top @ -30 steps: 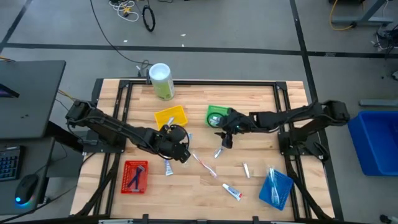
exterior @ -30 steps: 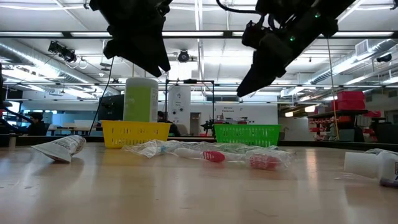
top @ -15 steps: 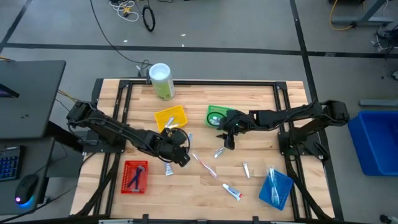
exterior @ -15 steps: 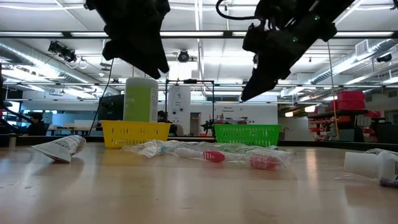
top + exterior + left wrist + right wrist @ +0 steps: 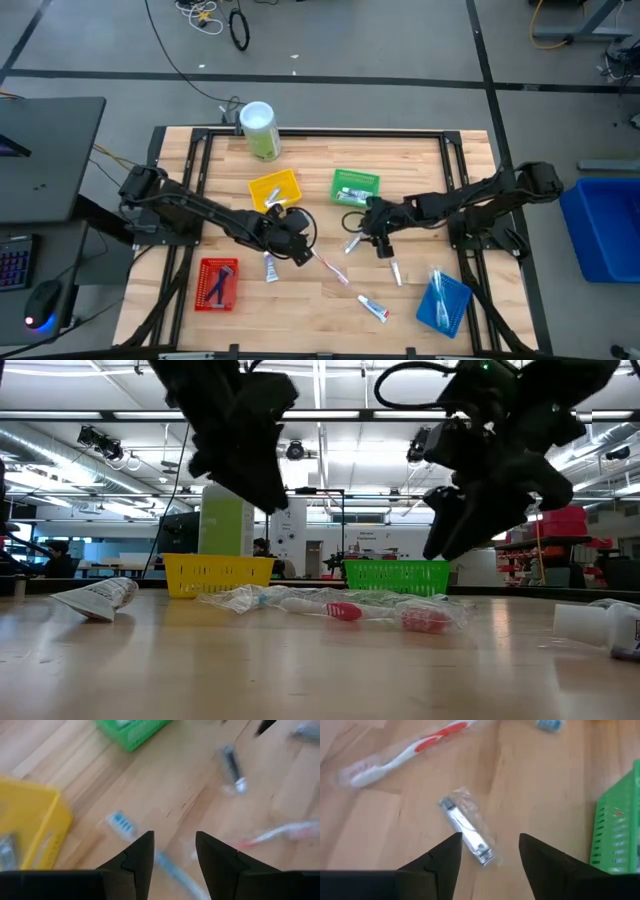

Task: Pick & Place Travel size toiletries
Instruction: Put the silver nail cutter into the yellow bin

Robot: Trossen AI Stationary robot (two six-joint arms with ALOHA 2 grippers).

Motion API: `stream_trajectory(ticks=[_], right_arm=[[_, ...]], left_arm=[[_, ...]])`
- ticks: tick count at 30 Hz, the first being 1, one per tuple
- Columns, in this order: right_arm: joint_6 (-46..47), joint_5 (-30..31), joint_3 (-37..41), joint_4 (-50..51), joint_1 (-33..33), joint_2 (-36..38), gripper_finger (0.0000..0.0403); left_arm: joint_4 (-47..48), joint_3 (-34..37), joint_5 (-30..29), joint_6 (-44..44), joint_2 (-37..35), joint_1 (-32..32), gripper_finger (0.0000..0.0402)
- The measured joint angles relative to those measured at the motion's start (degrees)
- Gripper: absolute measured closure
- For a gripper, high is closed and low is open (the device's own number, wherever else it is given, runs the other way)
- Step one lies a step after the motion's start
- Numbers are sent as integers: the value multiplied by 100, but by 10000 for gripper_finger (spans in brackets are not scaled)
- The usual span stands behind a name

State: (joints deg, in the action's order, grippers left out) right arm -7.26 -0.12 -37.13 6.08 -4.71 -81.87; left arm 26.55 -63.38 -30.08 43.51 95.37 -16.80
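Small toiletries lie loose on the wooden table: a wrapped nail clipper (image 5: 465, 831) (image 5: 352, 243), a red-and-white toothbrush (image 5: 330, 268) (image 5: 405, 752), a blue toothbrush (image 5: 122, 824), and white tubes (image 5: 270, 267) (image 5: 373, 308) (image 5: 396, 272). My left gripper (image 5: 295, 240) (image 5: 173, 855) hangs open above the blue toothbrush, near the yellow basket. My right gripper (image 5: 379, 245) (image 5: 490, 852) is open over the table's middle, just above the nail clipper, which shows between its fingers. Neither touches anything.
A yellow basket (image 5: 274, 188) and a green basket (image 5: 355, 186) holding white items stand behind the grippers. A red basket (image 5: 217, 283) and a blue basket (image 5: 443, 303) sit near the front edge. A green white-lidded canister (image 5: 258, 130) stands at the far edge.
My right gripper has moved from beside the green basket toward the near edge and down, ending over the nail clipper; the green basket is now uncovered. My left gripper has shifted slightly toward the right.
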Motion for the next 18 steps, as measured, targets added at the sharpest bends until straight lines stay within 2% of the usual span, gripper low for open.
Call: stream_trajectory(ticks=[7, 12, 18], right_arm=[[135, -588, 446, -1298, 23, -458, 162], [71, -196, 442, -1336, -21, -1029, 158], [162, -235, 410, -1470, -8, -1351, 179]], left_arm=[[-486, 3, 166, -581, 43, 201, 248], [-860, 5, 187, -1027, 50, 332, 248], [-1095, 5, 441, -1440, 50, 576, 248]])
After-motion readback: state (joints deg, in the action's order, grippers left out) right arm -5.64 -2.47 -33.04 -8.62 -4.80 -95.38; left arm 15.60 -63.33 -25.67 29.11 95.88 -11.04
